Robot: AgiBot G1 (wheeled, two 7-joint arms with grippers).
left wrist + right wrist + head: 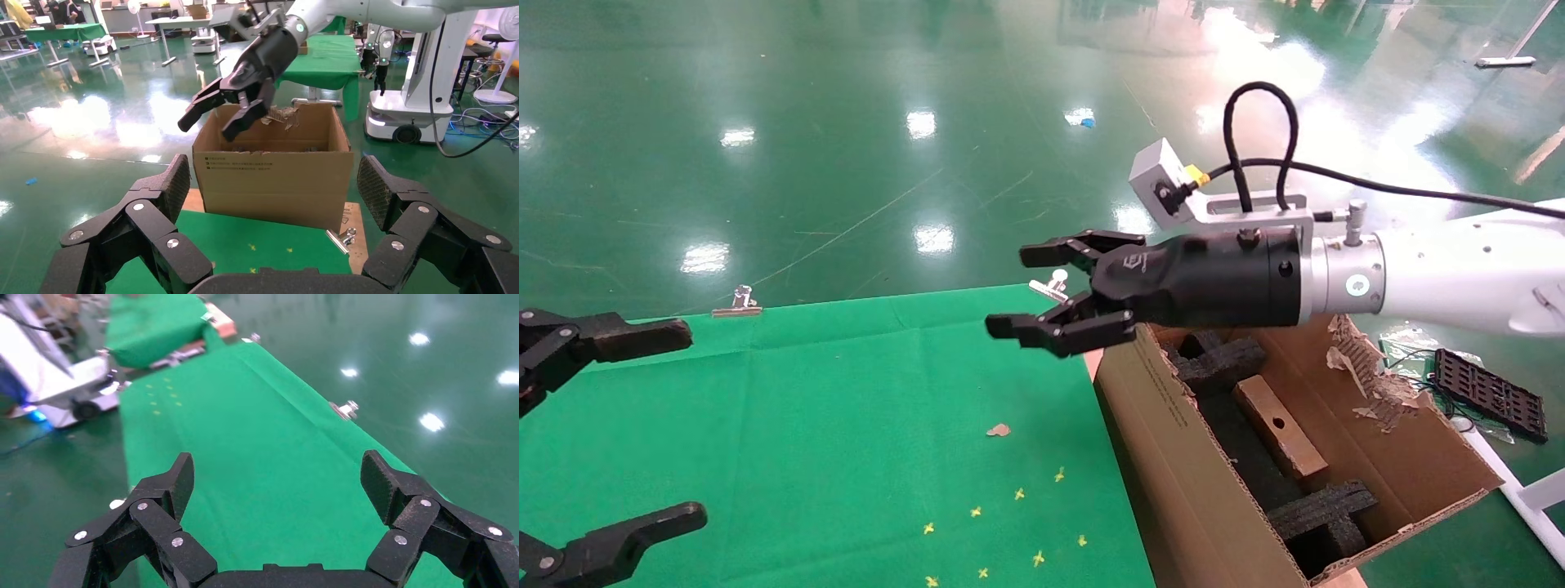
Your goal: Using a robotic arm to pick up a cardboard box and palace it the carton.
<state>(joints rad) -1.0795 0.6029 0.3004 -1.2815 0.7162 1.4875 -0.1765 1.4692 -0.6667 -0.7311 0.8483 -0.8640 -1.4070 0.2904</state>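
- One green cloth [805, 425] over the table, clipped at the far edge.
- Beside its right end, the carton [1173, 457], top open, flaps torn, black foam blocks [1222, 359] inside.
- Above the carton's far left corner, the robotic arm [1459, 273], right claw [1054, 286] spread wide, holding nothing.
- At far left, left claw [641, 425] spread wide, empty.
- Inside the carton, among the foam, the cardboard box [1279, 425], hole upward.

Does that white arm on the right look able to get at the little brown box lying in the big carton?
Probably yes. The right gripper hangs open above the carton, whose top is open, and the cardboard box lies uncovered among black foam blocks.
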